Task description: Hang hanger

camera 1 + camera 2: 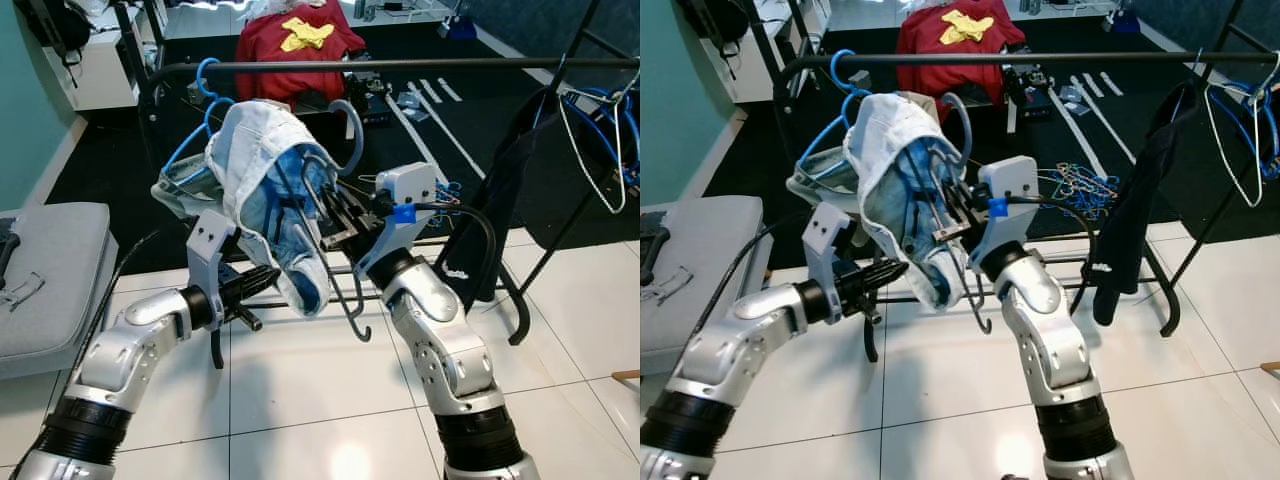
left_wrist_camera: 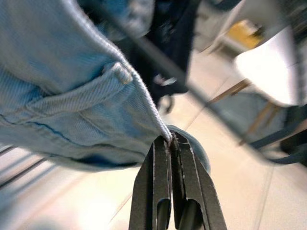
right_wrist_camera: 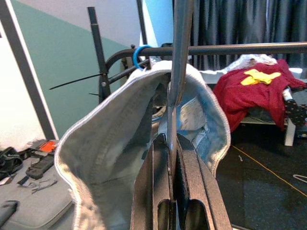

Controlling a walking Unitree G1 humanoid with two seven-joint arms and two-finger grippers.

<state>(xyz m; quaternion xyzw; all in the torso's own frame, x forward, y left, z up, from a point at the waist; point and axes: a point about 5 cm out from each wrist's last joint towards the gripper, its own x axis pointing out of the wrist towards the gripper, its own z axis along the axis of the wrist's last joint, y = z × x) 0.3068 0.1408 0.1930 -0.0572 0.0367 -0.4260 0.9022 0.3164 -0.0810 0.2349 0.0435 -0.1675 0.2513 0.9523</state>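
Here I see the pale blue denim garment (image 1: pixel 270 190) draped over a grey wire hanger (image 1: pixel 335 215), held up just below the black horizontal clothes rail (image 1: pixel 400 65) and in front of it. My left gripper (image 1: pixel 262 282) is clenched on the garment's lower hem; the left wrist view shows its black fingertips (image 2: pixel 165 158) pinching the stitched edge of the fabric. My right gripper (image 1: pixel 335 222) is clamped on the hanger's thin metal rod, which runs up between its fingers (image 3: pixel 158 187) in the right wrist view.

Around it, a blue plastic hanger (image 1: pixel 205 95) hooks over the rail's left end, touching the denim behind. On the rail's right hang a dark garment (image 1: pixel 495 200) and a bundle of white and blue wire hangers (image 1: pixel 600 140). A second dark hook (image 1: pixel 355 320) dangles below the denim. Behind the rail a red cloth with a yellow patch (image 1: pixel 300 40) lies on a low surface, and a grey cushioned seat (image 1: pixel 50 270) sits at my left on the white tiled floor (image 1: pixel 300 400). A strip of blue tape (image 1: pixel 403 213) marks my right wrist housing; I can read no writing anywhere.
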